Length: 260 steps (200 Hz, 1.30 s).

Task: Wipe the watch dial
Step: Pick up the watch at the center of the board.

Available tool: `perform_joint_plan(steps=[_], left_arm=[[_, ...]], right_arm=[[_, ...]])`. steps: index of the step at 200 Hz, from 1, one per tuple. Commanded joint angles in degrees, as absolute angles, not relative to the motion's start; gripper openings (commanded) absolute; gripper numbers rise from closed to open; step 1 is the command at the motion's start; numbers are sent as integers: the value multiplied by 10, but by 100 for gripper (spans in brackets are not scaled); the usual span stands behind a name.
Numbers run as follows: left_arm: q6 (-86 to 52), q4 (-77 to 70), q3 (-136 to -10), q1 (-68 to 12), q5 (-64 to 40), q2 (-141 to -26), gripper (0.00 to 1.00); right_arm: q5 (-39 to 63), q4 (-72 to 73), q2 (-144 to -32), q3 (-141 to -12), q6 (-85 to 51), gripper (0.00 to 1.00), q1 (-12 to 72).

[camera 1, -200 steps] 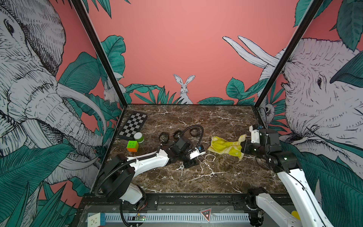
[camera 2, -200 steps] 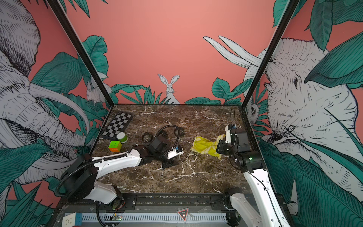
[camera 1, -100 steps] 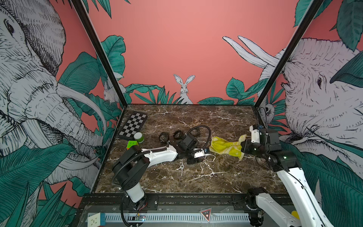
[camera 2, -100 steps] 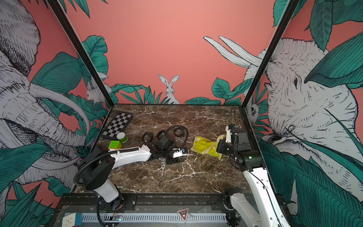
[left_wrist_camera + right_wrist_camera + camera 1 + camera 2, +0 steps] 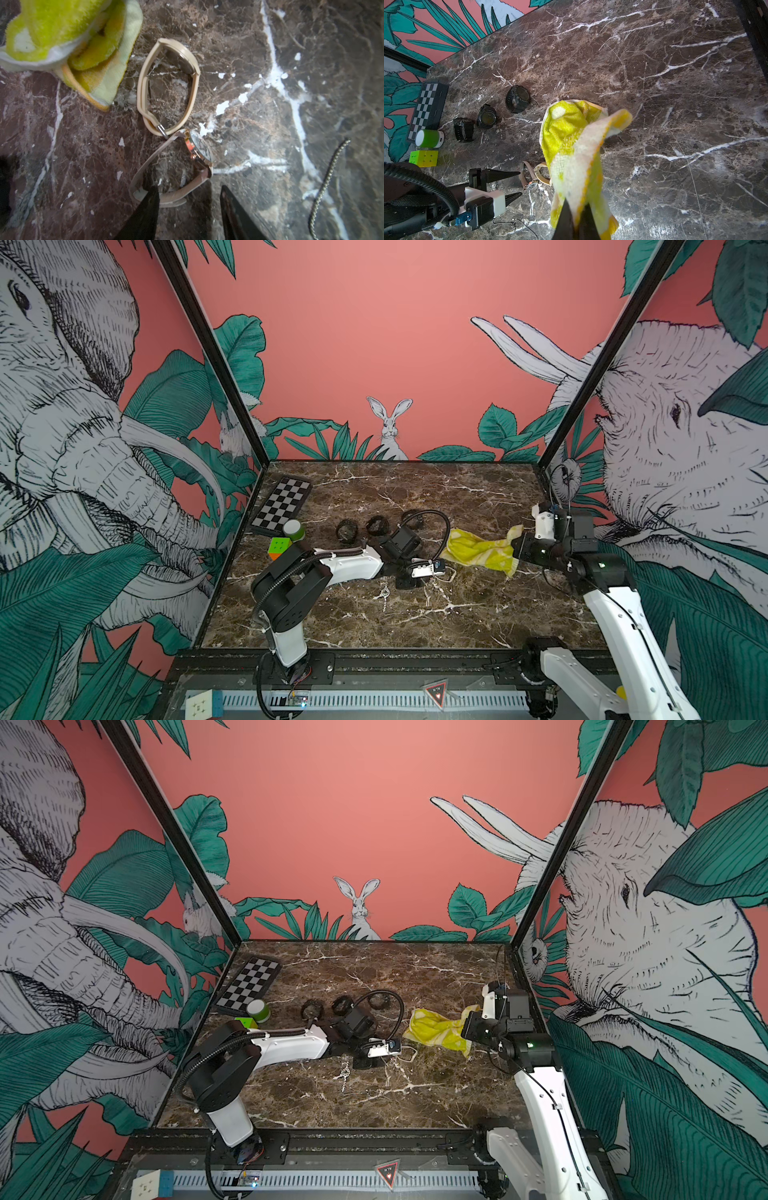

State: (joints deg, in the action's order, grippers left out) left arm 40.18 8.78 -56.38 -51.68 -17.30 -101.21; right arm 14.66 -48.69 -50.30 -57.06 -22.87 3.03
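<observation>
Rose-gold wristwatch with a pinkish strap (image 5: pixel 198 153) is sitting about mid-table on the dark brown marble tabletop (image 5: pixel 415 626), tipped on its side with the strap done up in a loop, so the dial faces sideways, not up. Closest to the front edge there's a thin metal bead chain (image 5: pixel 384 598) lying loose, a bit left of the watch. Next back is the left gripper (image 5: pixel 189 187), reaching in low from the left with its black fingers spread. The strap loop is right at the tips and one tip overlaps it in the left wrist view, but I can't tell if it's actually touching. Butted up against the watch on its right is a beige rubber-strapped watch (image 5: pixel 166 83), also on its side. Just beside that lies the drooping end of a yellow-and-white terry cloth (image 5: pixel 478 551). The right gripper (image 5: pixel 575 218), over on the right, has its jaws pinched tight on the other corner. Further back on the left you get a multicoloured puzzle cube (image 5: pixel 279 546), then three chunky black watches (image 5: pixel 486 117) in a row beside a green cylinder with a white top (image 5: pixel 293 529), and a black-and-white chequered board (image 5: pixel 282 504) at the far left.
</observation>
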Motion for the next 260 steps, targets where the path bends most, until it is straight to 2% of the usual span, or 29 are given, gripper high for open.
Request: perform_joint_plan(steps=[1, 147, 178, 225, 260], left_arm=[[423, 109, -582, -520, -182, -1023, 49], [435, 120, -604, -531, -197, -1058, 44], [436, 125, -605, -533, -197, -1063, 41], [415, 132, -596, -533, -208, -1064, 28], [384, 122, -576, -533, -224, -1051, 28]], right_arm=[[169, -469, -505, -579, -226, 0, 22], [193, -465, -516, -585, -224, 0, 3], [195, -468, -516, -589, -222, 0, 0], [202, -470, -515, -592, -221, 0, -4], [209, -466, -516, -588, -222, 0, -5]])
